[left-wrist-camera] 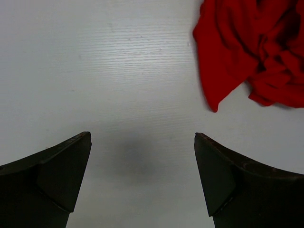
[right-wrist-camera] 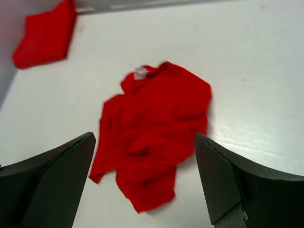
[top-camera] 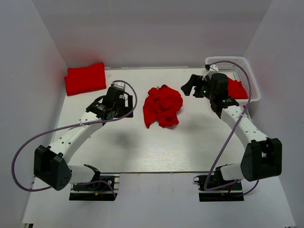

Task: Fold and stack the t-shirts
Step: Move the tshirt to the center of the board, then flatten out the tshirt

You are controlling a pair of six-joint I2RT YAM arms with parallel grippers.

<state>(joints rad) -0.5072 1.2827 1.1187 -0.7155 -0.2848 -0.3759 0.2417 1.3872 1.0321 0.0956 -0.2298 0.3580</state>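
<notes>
Centrally, crumpled t-shirt (top-camera: 163, 107): likely soft, limp, light; pinch your hold at its loose outer edge; left gripper (left-wrist-camera: 142, 140) and right gripper (right-wrist-camera: 145, 138) both spread, empty

A white lattice basket (top-camera: 252, 76) stands on the white counter (top-camera: 142, 145), just behind the right pincer (top-camera: 189, 88). Plain white walls (top-camera: 152, 28) rise beyond it.

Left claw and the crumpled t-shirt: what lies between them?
Only bare white table, seen in the left wrist view, separates the left claw from the crumpled t-shirt.
</notes>
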